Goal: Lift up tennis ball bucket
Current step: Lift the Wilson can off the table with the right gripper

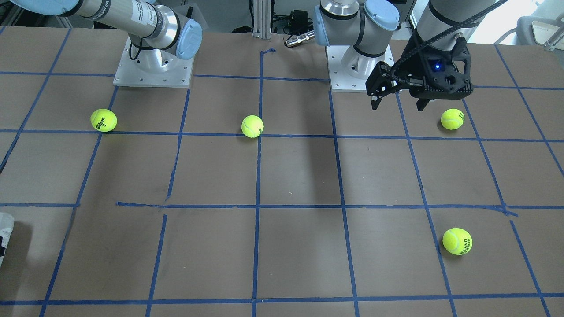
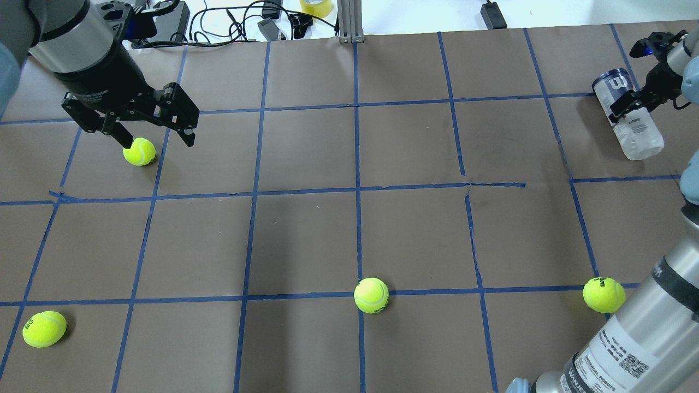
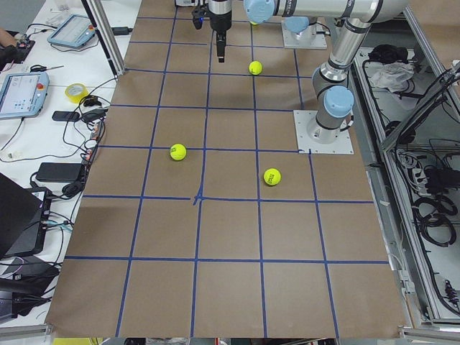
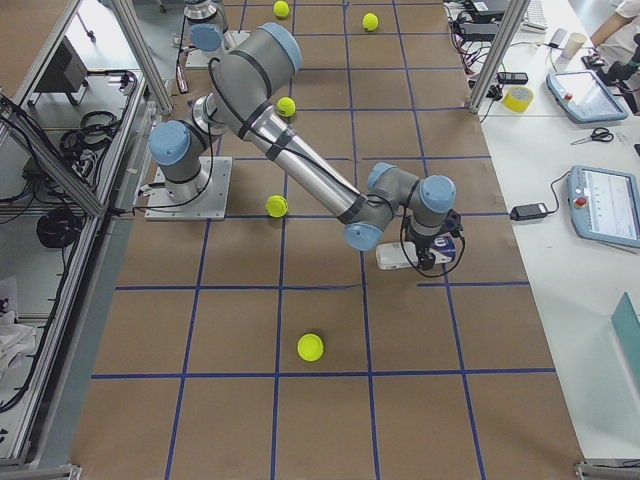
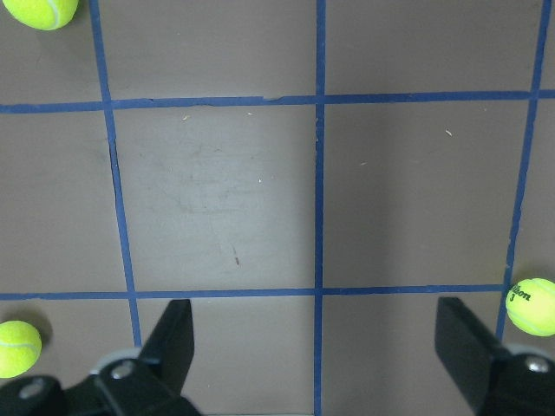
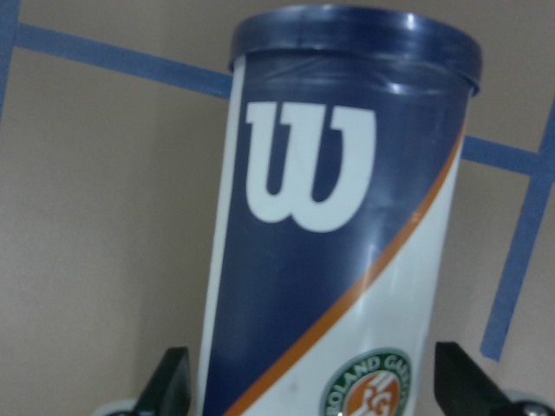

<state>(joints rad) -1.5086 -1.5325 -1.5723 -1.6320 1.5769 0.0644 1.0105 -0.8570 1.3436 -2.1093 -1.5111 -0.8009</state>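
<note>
The tennis ball bucket, a white and navy tube with a dark blue rim, lies on its side at the table's far right. It also shows in the right side view and at the front-facing view's left edge. My right gripper is open and straddles the tube. In the right wrist view the tube fills the gap between the two fingers. My left gripper is open and empty, high above the table's left part, also seen in the front-facing view.
Several loose yellow-green tennis balls lie on the brown, blue-taped table: one below my left gripper, one near-left, one near-centre, one near-right. Cables and devices lie beyond the far edge.
</note>
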